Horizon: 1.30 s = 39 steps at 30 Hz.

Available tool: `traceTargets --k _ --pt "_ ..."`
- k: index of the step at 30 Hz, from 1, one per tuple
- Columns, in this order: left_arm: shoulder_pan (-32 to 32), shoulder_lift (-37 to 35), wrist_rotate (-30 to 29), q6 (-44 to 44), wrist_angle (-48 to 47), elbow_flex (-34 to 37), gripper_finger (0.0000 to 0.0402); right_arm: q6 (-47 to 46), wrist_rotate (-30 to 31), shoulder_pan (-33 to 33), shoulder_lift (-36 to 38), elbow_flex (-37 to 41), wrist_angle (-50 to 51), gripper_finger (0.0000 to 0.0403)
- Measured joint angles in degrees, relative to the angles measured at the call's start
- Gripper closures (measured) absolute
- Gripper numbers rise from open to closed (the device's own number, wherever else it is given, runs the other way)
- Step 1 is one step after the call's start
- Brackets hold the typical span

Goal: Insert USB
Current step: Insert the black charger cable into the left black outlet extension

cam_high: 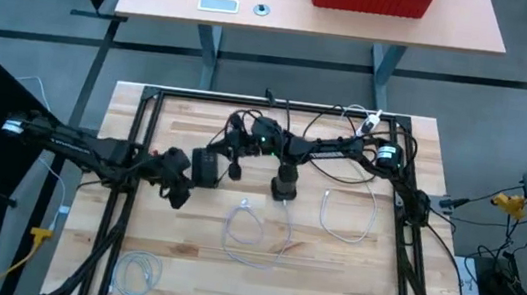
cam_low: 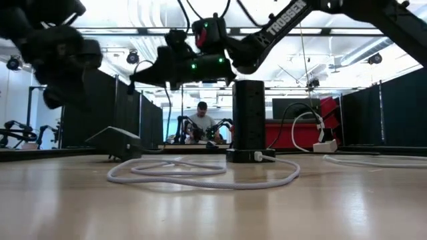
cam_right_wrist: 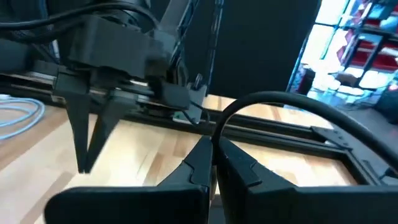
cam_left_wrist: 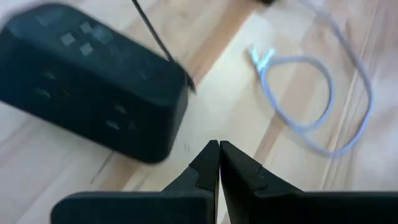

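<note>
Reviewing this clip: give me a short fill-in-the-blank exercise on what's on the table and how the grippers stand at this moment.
1. The left gripper hangs over the table with its fingers ____.
2. The black tower power strip stands ____ on the table.
3. The looped cable lying in front of the tower is ____ in colour.
4. The right gripper holds ____.

Missing words: shut; upright; white; a black cable
</note>
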State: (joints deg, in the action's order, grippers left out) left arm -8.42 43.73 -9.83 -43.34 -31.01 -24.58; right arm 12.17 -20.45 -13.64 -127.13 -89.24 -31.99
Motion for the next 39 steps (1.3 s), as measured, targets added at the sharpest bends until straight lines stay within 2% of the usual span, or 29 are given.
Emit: traceTargets --k 4,16,24,29,33,39 --pt "-4.45 -0.67 -2.47 -1.26 0.15 1.75 0.0402 -0.47 -3.43 -1.44 -1.85 -0.62 -0.77 0.0403" --pt "-8.90 -1.74 -6.18 0.63 5.20 9.52 0.0402 -3.18 -7.29 -2.33 -9.76 -1.31 -9.24 0.0403" --pt "-8.86 -1.47 -13.37 2.28 9.46 14.35 0.0402 -3.12 -8.11 -2.33 -9.81 -1.31 -10.99 0.0403" --pt "-8.86 -1.01 -14.73 2.34 12.84 18.34 0.0402 -3.02 -8.78 -2.68 -9.49 -1.33 -11.01 0.0403" --pt "-8.69 -1.00 -15.87 6.49 12.43 18.51 0.0402 -6.35 -10.19 -3.28 -7.03 -2.60 -9.26 0.0403" --pt "-5.92 -0.73 -16.80 10.07 13.44 17.70 0.0402 -4.53 -11.22 -3.70 -8.69 -6.73 -3.55 0.0403"
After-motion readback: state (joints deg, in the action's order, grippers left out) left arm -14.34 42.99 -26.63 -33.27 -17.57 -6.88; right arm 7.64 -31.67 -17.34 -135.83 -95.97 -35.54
